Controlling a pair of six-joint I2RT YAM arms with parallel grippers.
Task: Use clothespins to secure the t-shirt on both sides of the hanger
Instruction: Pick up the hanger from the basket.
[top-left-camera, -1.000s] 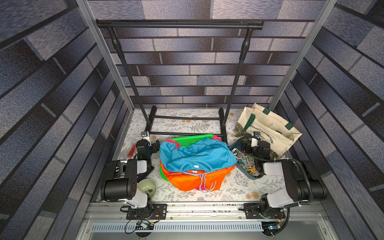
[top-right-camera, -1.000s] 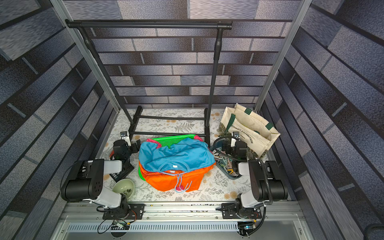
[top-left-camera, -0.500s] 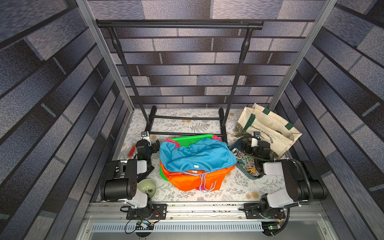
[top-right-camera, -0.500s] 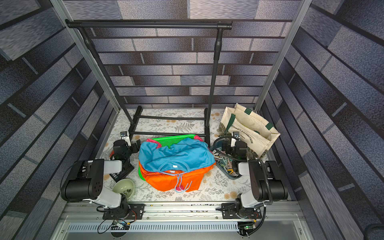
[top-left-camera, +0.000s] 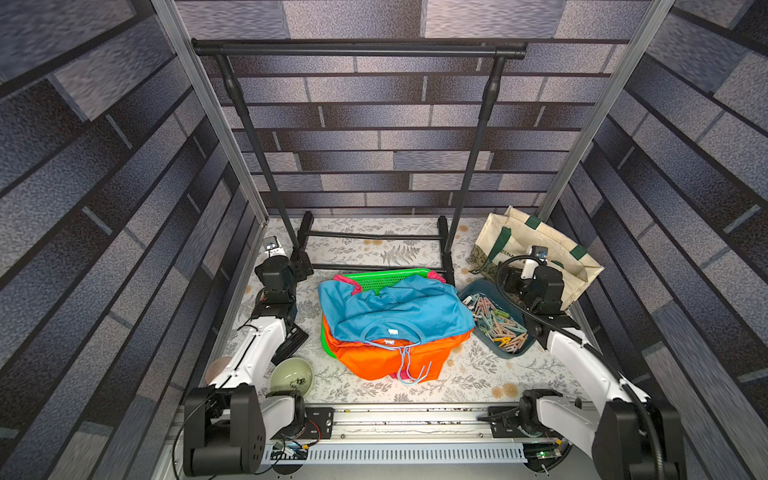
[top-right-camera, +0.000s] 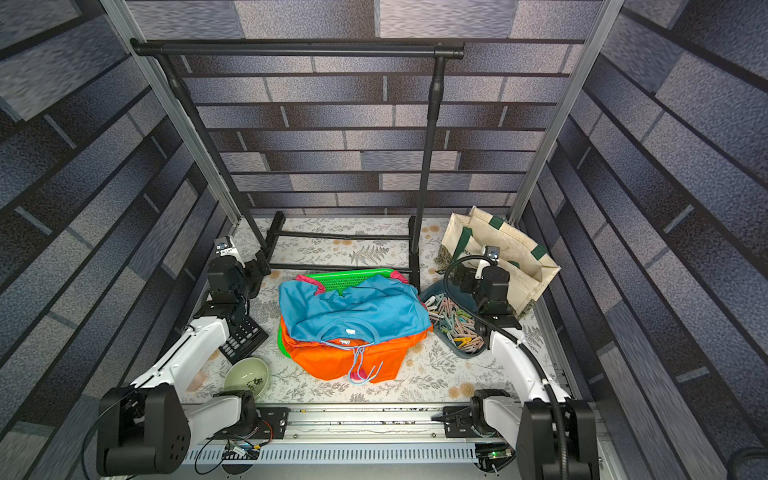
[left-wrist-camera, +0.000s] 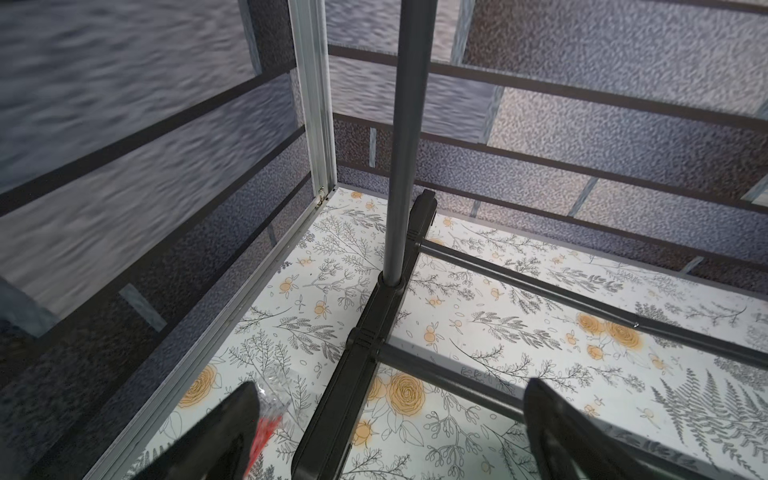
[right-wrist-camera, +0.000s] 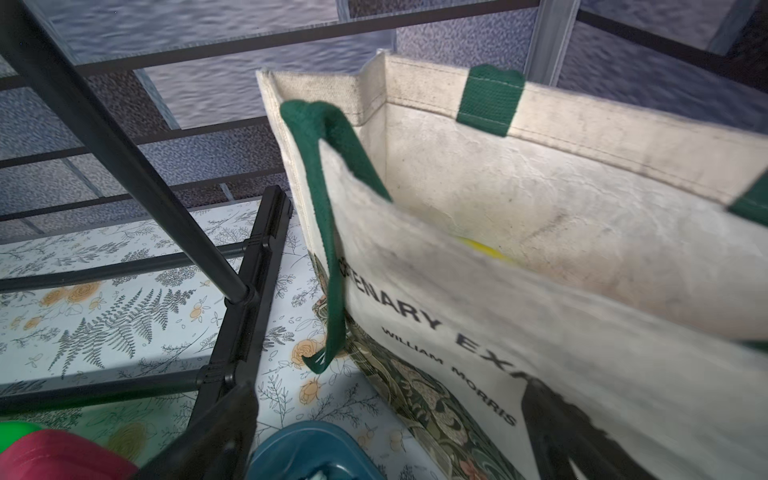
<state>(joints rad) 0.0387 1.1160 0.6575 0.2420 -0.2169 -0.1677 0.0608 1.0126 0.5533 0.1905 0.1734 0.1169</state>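
A blue t-shirt lies crumpled over an orange garment on a green basket. Thin light-blue hanger hooks stick out below the collars; the rest of the hanger is hidden. Pastel clothespins fill a dark teal tray right of the pile. My left gripper is open over the rack's left foot, holding nothing. My right gripper is open above the tray's far end, facing the tote bag.
A black clothes rack stands at the back with its feet on the flowered mat. A cream tote bag fills the back right corner. A green bowl and a black keypad lie front left. A clear packet lies beside the left finger.
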